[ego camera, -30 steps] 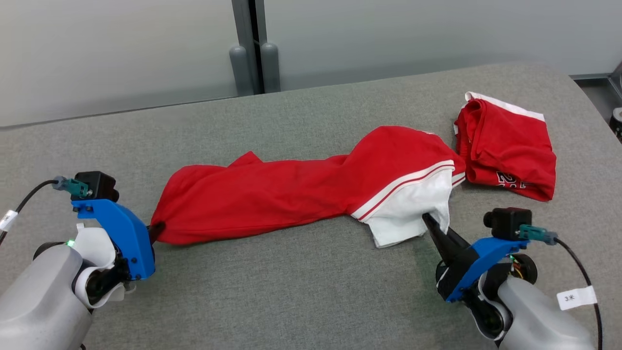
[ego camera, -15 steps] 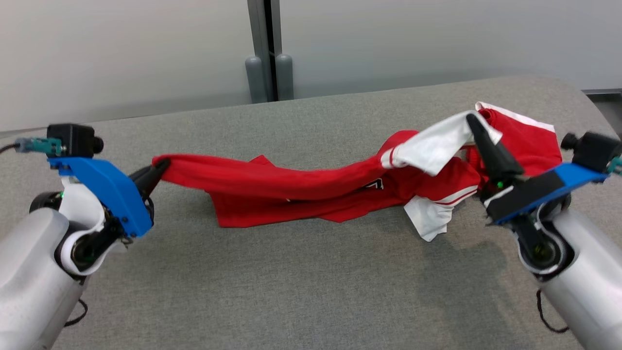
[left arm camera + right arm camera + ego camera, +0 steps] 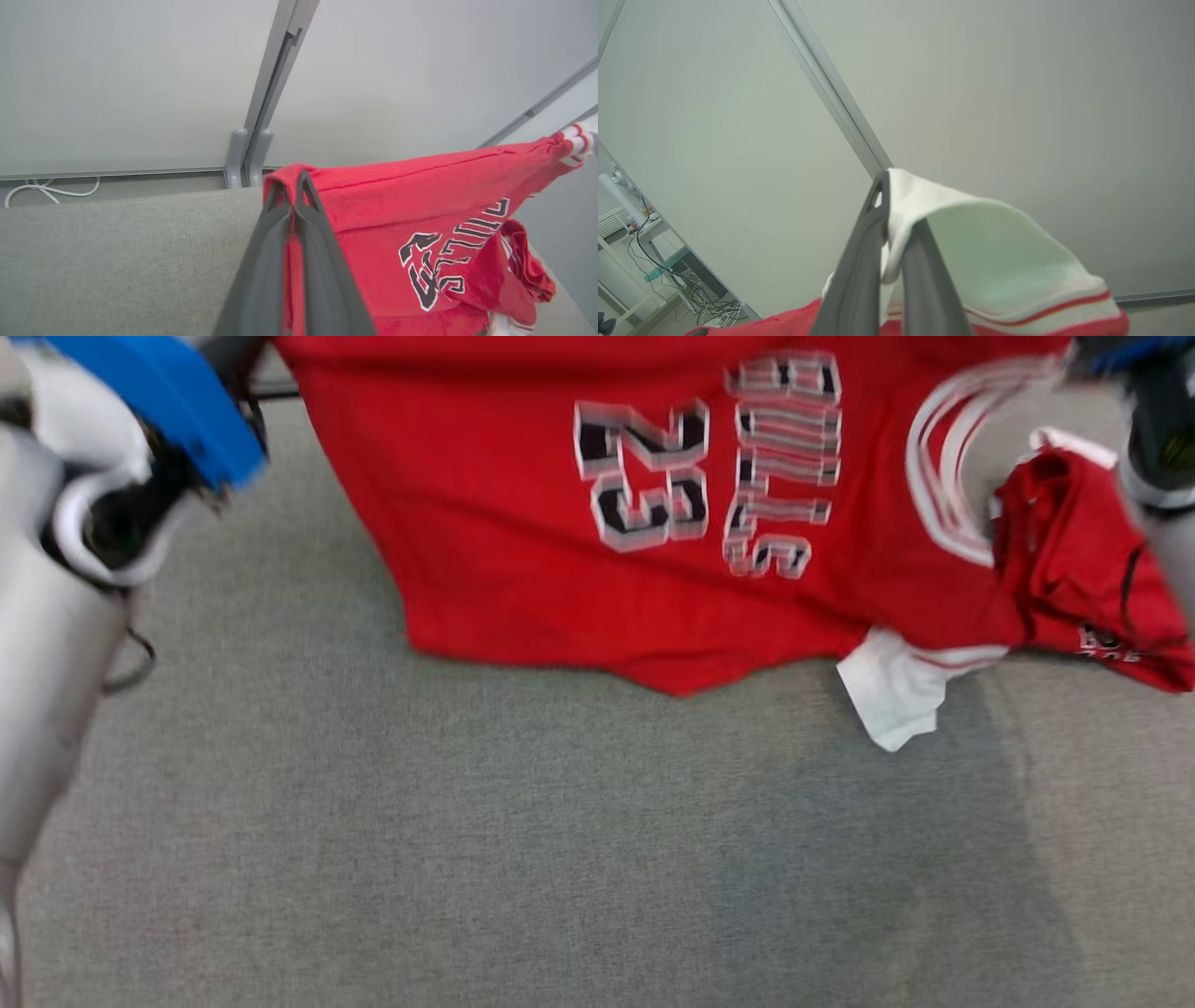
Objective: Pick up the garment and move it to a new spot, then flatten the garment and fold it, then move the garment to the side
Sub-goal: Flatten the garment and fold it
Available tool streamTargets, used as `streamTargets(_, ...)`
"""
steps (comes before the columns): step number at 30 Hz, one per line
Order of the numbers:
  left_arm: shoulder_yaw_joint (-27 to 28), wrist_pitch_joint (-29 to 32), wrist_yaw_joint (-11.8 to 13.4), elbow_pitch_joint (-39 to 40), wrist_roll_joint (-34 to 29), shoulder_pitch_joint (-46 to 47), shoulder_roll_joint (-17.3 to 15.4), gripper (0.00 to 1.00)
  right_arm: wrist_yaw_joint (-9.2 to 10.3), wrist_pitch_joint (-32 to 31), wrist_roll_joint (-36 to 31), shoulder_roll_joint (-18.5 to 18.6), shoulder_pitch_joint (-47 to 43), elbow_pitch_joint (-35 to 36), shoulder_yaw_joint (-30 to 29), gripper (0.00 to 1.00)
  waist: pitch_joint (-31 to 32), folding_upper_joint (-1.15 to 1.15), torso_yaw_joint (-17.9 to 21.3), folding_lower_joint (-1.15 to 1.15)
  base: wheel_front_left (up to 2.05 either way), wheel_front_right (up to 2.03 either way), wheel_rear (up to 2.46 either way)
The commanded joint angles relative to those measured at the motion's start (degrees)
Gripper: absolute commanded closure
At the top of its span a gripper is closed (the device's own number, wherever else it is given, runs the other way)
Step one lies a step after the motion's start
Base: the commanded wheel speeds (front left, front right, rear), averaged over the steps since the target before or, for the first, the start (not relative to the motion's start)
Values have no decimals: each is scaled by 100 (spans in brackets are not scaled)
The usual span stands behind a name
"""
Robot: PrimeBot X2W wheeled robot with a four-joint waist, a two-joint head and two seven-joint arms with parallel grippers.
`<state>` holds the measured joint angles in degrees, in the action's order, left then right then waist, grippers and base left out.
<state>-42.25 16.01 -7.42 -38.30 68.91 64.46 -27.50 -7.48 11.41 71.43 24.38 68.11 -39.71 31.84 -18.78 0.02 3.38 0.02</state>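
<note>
While the left gripper (image 3: 294, 186) pinches a red corner of the jersey (image 3: 420, 210), its two dark fingers press tight together in the left wrist view. The cloth stretches away toward 3 o'clock, with the lettering hanging at 4 o'clock above the grey table (image 3: 117, 256).

Seen from the right wrist, the right gripper (image 3: 891, 186) is clenched on a white sleeve (image 3: 994, 242) that drapes over one finger toward 4 o'clock. Red cloth shows at 6 o'clock.

From the head, the jersey hangs as a wide sheet from 12 o'clock. Its long axis runs 9 to 3 between the two arms, each holding one end, so neither is nearer. The "23 BULLS" print faces the camera, turned sideways. A loose white flap (image 3: 896, 700) at 3 o'clock reaches the table; blur hides whether it touches. A second red garment (image 3: 1074, 569) lies at 3 o'clock, just beside the jersey's right end. Bare tabletop spreads at 6 o'clock, likely the place to lower the sheet, both arms moving together.
</note>
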Motion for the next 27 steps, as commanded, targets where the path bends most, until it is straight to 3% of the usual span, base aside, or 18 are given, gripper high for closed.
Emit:
streamTargets(1, 101, -197, -9, -247, -105, 515, 65, 100, -3, 106, -76, -38, 540, -197, -1, 100, -317, -2, -184, -2, 0, 0, 0)
streamTargets(8, 208, -733, -9, -958, -396, 1804, 239, 100, -3, 290, -198, -56, 1869, -598, 46, 100, -541, -2, -162, -2, 0, 0, 0)
streamTargets(16, 174, -1061, -9, -1324, -465, 2459, 303, 100, -3, 363, -176, 5, 2549, -527, 123, 100, -560, -2, -93, -2, 0, 0, 0)
streamTargets(20, 119, -1026, -9, -1215, -242, 2352, 324, 100, -3, 363, -38, 126, 2565, -337, 235, 100, -564, -2, -111, -2, 0, 0, 0)
streamTargets(27, -401, -960, -10, -641, 91, 1328, 132, 100, -3, 83, 304, 454, 1618, 451, 901, 100, -389, -2, -107, -2, 0, 0, 0)
